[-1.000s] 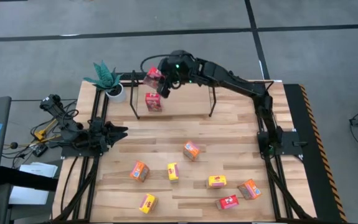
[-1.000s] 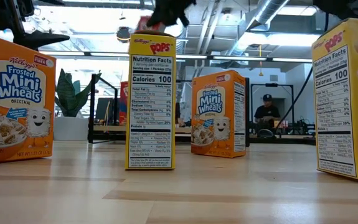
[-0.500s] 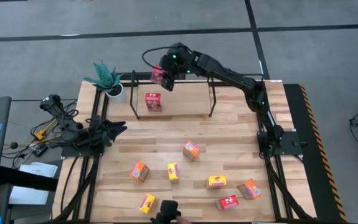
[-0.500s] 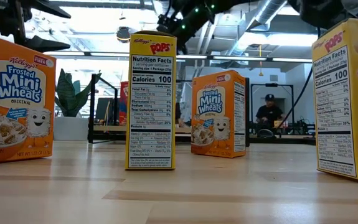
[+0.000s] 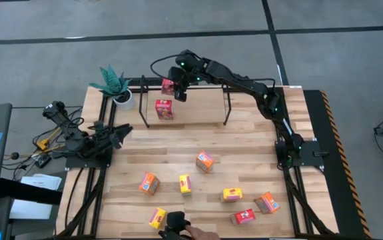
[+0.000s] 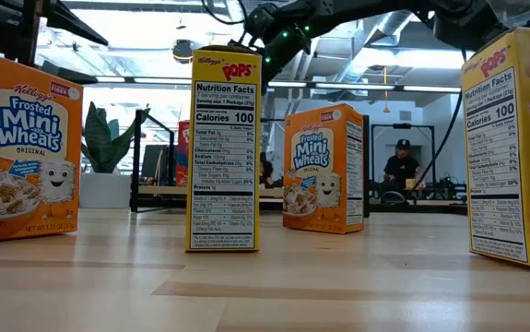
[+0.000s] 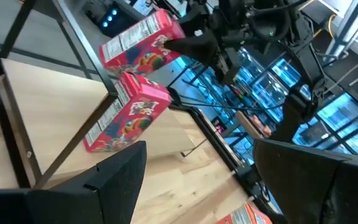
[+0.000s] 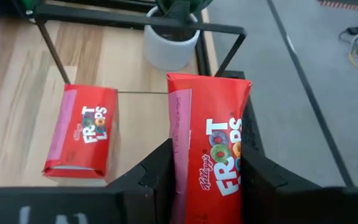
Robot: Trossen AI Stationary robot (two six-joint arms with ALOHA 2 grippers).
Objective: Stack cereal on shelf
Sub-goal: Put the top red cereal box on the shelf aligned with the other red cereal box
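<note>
Table (image 5: 244, 143) | shelf (image 5: 226, 100): one red box (image 5: 164, 109) (standing upright)

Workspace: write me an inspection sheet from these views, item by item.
Surface: light wooden table.
Job's things: black metal-rod shelf holds one red cereal box; second red cereal box held above it; seven loose red, orange and yellow boxes nearer the front.
Clutter: white potted plant.
Grippers: right gripper shut on the second red box; left gripper open, empty, at table's left edge.
Cables: bundle left of table.
Surroundings: person in background; dark object at front edge.
</note>
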